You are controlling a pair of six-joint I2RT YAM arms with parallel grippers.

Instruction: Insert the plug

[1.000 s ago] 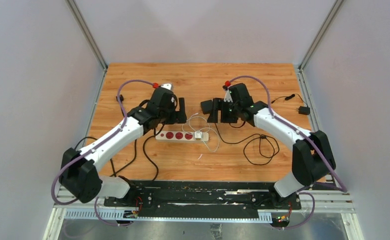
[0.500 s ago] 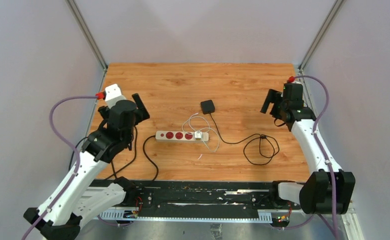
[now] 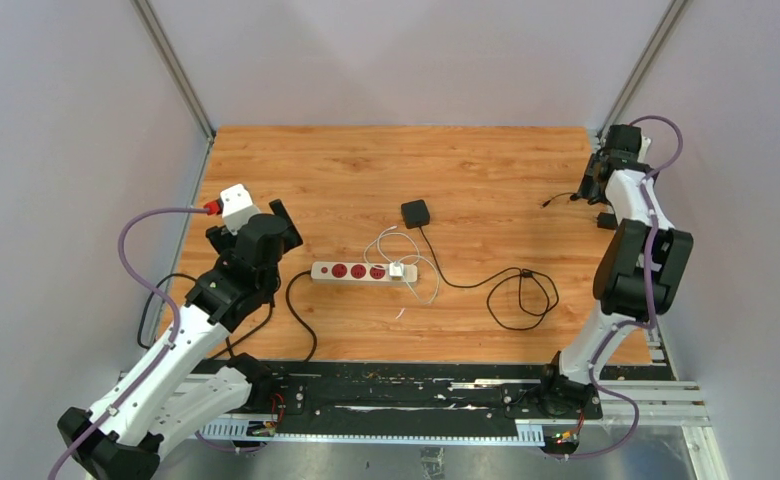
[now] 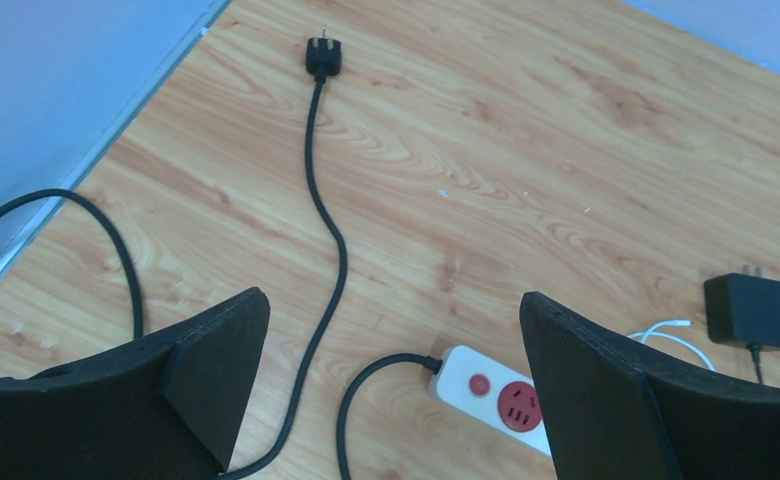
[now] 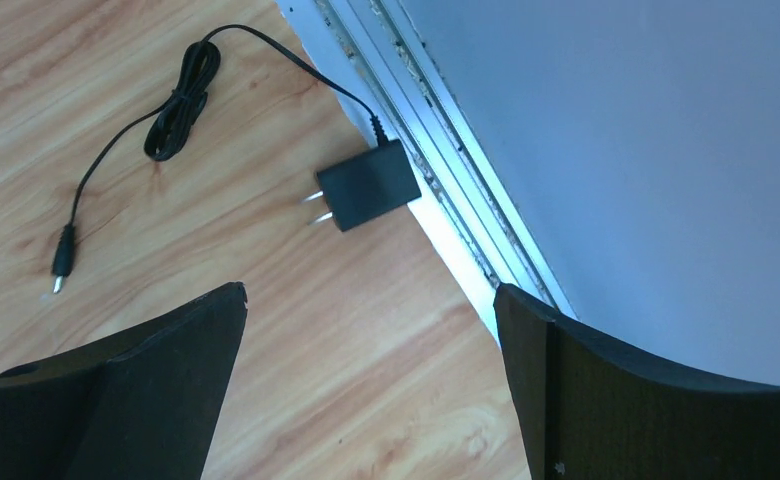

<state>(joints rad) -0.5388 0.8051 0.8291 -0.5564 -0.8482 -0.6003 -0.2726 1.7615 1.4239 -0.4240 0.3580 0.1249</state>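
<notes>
A white power strip [image 3: 364,271] with red sockets lies mid-table, with a white plug [image 3: 397,269] in its right end. Its left end shows in the left wrist view [image 4: 491,385]. A black adapter [image 3: 415,213] lies flat behind the strip, prongs showing in the left wrist view [image 4: 751,311]. My left gripper [image 3: 278,222] is open and empty, left of the strip [image 4: 391,325]. My right gripper [image 3: 596,185] is open and empty at the far right edge [image 5: 368,300], above a second small black adapter [image 5: 366,185], which also shows in the top view [image 3: 607,220].
The strip's black cord [image 4: 326,260] snakes to its plug [image 4: 323,55] near the left wall. The middle adapter's black cable loops [image 3: 521,295] lie to the right. The small adapter's bundled cable [image 5: 176,105] lies beside it. A metal rail [image 5: 436,180] runs along the right edge.
Both arms have swung away from the middle: the left one to the left side, the right one to the far right corner. The black adapter stays on the table where the right gripper was.
</notes>
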